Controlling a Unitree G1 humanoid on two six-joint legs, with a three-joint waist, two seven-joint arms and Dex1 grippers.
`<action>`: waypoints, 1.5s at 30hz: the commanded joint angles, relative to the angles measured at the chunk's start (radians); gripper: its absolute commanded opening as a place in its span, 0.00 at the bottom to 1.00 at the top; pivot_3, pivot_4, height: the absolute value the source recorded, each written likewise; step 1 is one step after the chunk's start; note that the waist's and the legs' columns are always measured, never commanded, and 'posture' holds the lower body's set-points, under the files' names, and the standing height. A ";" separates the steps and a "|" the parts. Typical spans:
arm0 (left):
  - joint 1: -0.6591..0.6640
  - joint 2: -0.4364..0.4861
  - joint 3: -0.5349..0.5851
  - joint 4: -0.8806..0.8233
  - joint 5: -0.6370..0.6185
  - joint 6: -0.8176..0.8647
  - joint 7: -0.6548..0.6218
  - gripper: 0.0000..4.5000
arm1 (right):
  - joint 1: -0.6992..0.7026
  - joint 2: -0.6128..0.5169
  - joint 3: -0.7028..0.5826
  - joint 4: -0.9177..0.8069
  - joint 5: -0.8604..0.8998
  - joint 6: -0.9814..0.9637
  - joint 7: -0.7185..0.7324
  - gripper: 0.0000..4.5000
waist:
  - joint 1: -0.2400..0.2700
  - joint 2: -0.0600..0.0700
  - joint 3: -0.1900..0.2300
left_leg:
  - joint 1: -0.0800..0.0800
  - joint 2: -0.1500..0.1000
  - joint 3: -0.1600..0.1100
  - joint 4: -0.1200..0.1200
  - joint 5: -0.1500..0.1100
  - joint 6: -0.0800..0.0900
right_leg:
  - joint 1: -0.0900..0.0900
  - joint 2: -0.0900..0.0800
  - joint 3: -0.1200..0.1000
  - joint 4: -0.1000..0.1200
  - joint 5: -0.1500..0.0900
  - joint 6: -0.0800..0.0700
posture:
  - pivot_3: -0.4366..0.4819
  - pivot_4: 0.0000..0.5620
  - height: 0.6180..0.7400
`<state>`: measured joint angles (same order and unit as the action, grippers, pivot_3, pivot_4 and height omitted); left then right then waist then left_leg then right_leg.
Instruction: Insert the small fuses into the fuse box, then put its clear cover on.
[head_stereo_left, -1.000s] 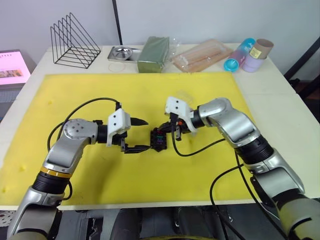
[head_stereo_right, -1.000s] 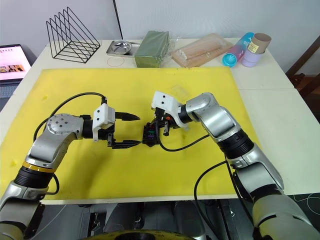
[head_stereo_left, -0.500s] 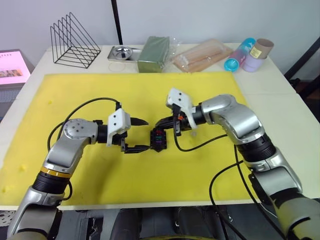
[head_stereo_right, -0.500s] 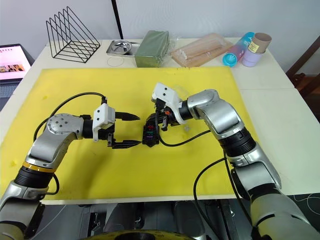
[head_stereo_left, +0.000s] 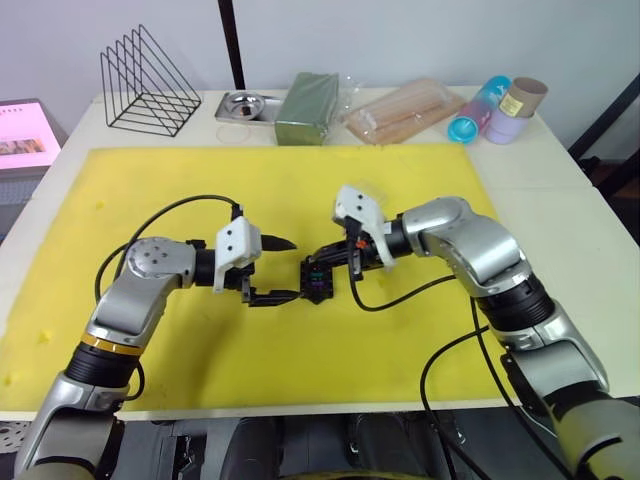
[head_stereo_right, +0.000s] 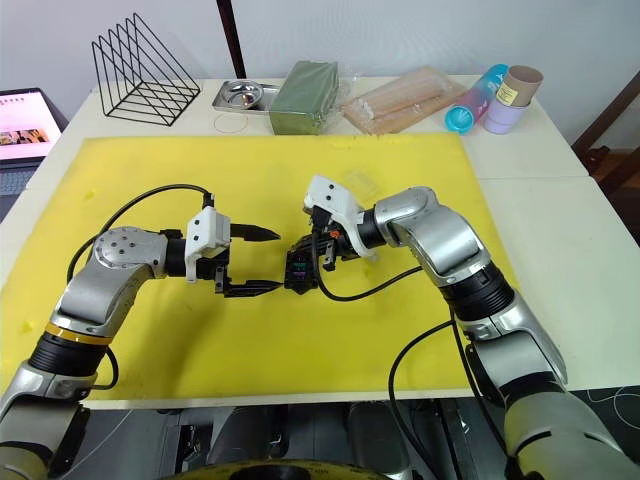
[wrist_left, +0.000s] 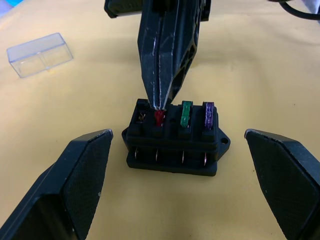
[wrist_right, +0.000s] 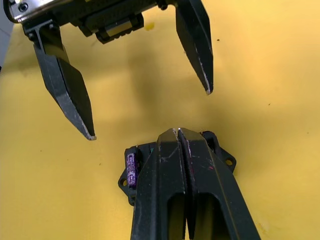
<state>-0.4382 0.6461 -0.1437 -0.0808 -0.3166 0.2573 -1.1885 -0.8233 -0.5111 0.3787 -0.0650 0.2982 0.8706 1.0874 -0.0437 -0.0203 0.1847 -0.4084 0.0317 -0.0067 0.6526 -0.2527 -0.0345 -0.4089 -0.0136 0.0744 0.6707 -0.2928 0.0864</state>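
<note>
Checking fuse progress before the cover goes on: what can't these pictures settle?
- Right wrist view: the right gripper hides most of the fuse box; the purple fuse shows.
- Left wrist view: fingertips touch the red fuse; its seating is unclear.
- Left wrist view: end slot, too dark to tell.

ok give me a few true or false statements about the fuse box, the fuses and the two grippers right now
1. The right gripper has its fingers closed, tips on the red fuse in the fuse box. True.
2. The left gripper is clamped on the fuse box. False: its fingers are spread wide, with the box just beyond their tips.
3. The green fuse and the purple fuse are seated in the box. True.
4. The clear cover is already on the box. False: it lies apart on the yellow mat.
5. All four slots are filled. False: the slot beside the red fuse looks empty.
</note>
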 joint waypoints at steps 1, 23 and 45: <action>-0.016 0.003 0.014 -0.016 -0.010 -0.005 0.000 1.00 | -0.003 -0.006 -0.005 0.002 -0.004 -0.022 -0.001 0.00 | 0.000 0.000 0.000 | 0.000 0.000 0.000 0.000 0.000 0.000 | 0.000 0.000 0.000 0.000 0.000 0.000 | 0.48 0.27 1.00; -0.013 0.000 0.015 -0.020 -0.013 -0.001 0.004 1.00 | 0.031 -0.017 0.101 0.101 -0.079 -0.100 0.053 0.00 | 0.000 0.000 0.000 | 0.001 0.000 0.000 0.000 0.000 0.000 | 0.001 0.000 0.000 0.000 0.000 0.000 | 0.48 0.27 1.00; -0.017 0.001 0.016 -0.015 -0.012 -0.005 0.003 1.00 | 0.014 0.005 0.023 0.088 -0.046 -0.067 0.040 0.00 | 0.002 0.000 -0.002 | 0.002 0.000 0.000 0.000 0.000 0.000 | 0.003 0.000 0.000 0.000 0.000 0.000 | 0.48 0.27 1.00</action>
<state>-0.4387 0.6448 -0.1436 -0.0808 -0.3169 0.2578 -1.1867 -0.8196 -0.5087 0.4062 0.0249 0.2356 0.7643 1.1251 -0.0420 -0.0204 0.1825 -0.4067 0.0317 -0.0069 0.6529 -0.2527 -0.0346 -0.4061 -0.0136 0.0741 0.6704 -0.2928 0.0864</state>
